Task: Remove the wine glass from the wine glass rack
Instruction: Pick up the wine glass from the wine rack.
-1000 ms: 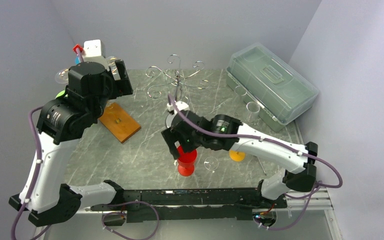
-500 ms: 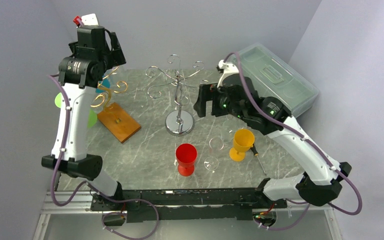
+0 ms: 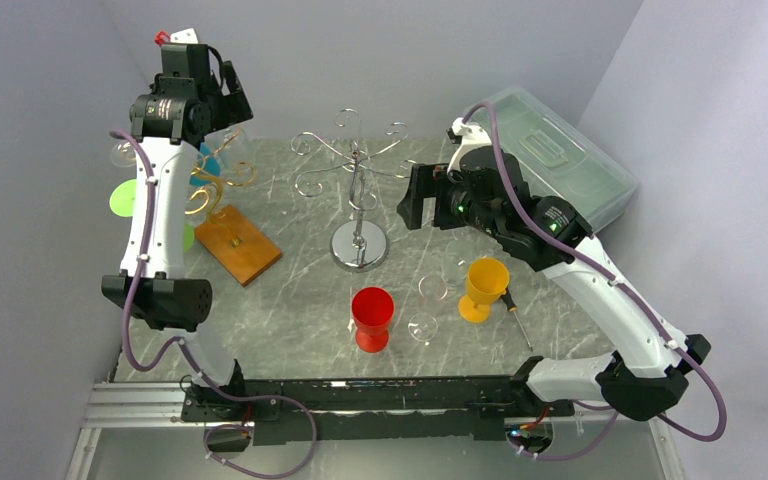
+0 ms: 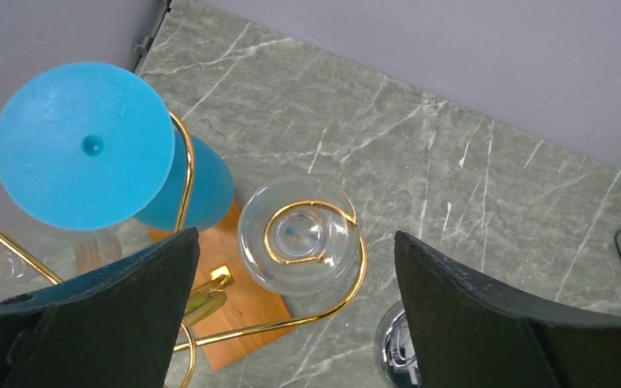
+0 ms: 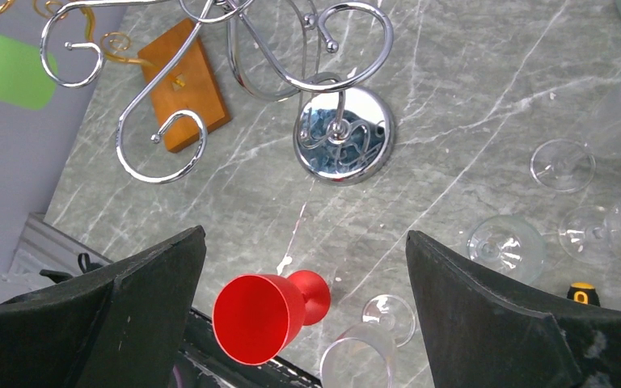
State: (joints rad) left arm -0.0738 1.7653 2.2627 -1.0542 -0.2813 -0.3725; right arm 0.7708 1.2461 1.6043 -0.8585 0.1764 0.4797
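A gold wire wine glass rack [image 3: 222,185] stands on a wooden base [image 3: 240,245] at the back left. A blue glass [image 4: 81,145], a clear glass [image 4: 299,242] in a gold curl, and a second clear glass [image 4: 24,257] hang on it upside down. A green glass [image 3: 125,197] hangs on its left side. My left gripper [image 4: 295,236] is open and empty, close to the rack, with the clear glass just ahead between its jaws. My right gripper [image 5: 305,233] is open and empty, raised beside the silver rack [image 3: 358,165].
The silver rack's arms [image 5: 234,48] are bare, on a round chrome base [image 5: 344,137]. A red glass [image 3: 372,318], a yellow glass [image 3: 482,288], clear glasses [image 3: 430,290] and a screwdriver [image 3: 516,318] sit on the marble table [image 3: 290,300]. A plastic box [image 3: 545,175] stands at the back right.
The right arm has swung up from low over the table to high at the back. The left gripper now hangs over the gold rack, and the right gripper has left the red glass.
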